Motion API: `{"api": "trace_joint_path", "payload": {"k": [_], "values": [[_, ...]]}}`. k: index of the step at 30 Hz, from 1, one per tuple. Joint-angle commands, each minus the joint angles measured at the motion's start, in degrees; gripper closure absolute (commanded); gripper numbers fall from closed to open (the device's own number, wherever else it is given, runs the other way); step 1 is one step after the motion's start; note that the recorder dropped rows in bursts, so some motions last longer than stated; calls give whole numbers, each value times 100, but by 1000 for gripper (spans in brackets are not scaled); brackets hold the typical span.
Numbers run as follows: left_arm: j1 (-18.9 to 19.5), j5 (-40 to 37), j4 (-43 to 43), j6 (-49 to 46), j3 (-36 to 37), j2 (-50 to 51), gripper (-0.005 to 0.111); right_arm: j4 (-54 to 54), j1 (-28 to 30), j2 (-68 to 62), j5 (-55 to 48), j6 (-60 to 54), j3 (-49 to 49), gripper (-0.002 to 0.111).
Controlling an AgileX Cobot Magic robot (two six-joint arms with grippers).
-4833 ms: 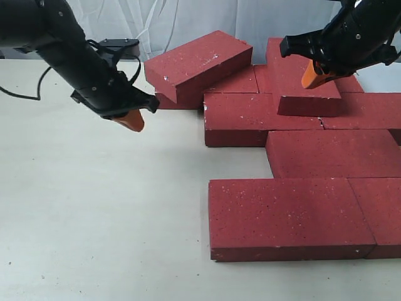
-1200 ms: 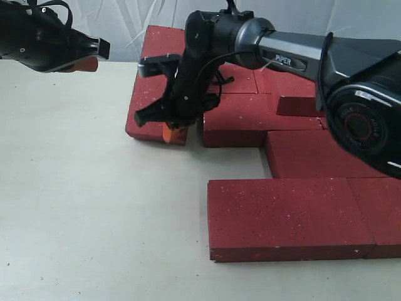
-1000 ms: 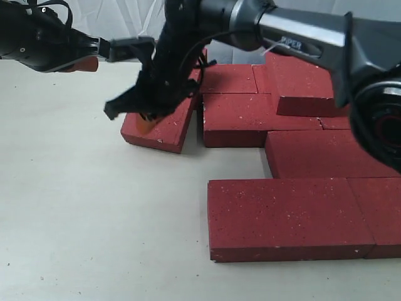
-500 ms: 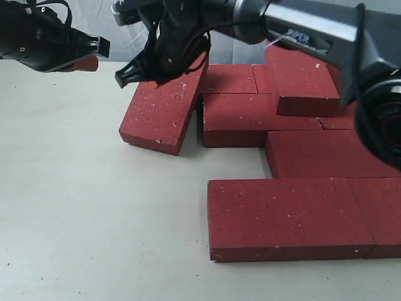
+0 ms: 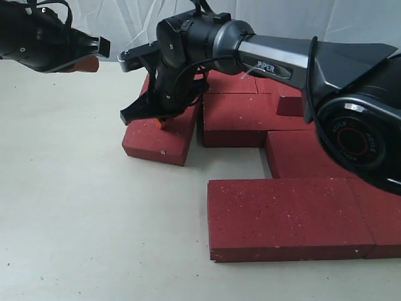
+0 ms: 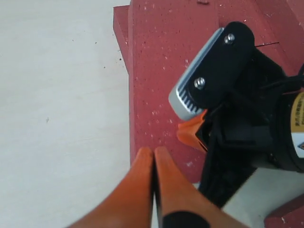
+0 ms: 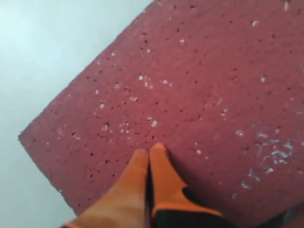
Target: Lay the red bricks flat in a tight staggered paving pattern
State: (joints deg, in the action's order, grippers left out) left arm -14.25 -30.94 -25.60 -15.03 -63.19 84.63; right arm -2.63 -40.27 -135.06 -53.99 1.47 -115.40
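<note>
Pressing my clenched right fingers (image 7: pixel 164 183) onto the loose brick (image 5: pixel 160 135); left fingers (image 6: pixel 135 190) hang clenched, empty, over the desk (image 5: pixel 75 207). I count at least seven bricks (image 5: pixel 282 216).

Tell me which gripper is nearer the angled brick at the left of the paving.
Right: the right gripper rests atop the angled brick; the left gripper hangs clear of it.

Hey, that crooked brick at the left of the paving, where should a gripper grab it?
Probably across its width near the front end, from above: the skewed brick lies tilted, its outer long side stands free, and the gap to the neighbouring brick is widest there.
</note>
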Motion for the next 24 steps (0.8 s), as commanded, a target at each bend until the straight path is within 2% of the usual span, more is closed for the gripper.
{"api": "trace_joint_path", "payload": {"k": [1, 6, 10, 18, 22, 24], "values": [[1, 3, -32, -3, 34, -41, 107, -588, -151, 141, -1309, -458, 31, 109], [1, 3, -32, -3, 34, -41, 107, -1321, -255, 544, -1534, -943, 31, 109], [1, 3, -32, -3, 34, -41, 107, -1322, -278, 940, -1415, -952, 31, 109], [1, -42, -21, -14, 34, -41, 107, -278, -278, 1264, -1302, -806, 31, 109], [1, -266, 446, -14, 34, -41, 107, -8, -255, 915, -1177, -561, 31, 109], [1, -393, 941, 41, 34, -41, 107, -52, -254, 698, -1366, -435, 31, 109]]}}
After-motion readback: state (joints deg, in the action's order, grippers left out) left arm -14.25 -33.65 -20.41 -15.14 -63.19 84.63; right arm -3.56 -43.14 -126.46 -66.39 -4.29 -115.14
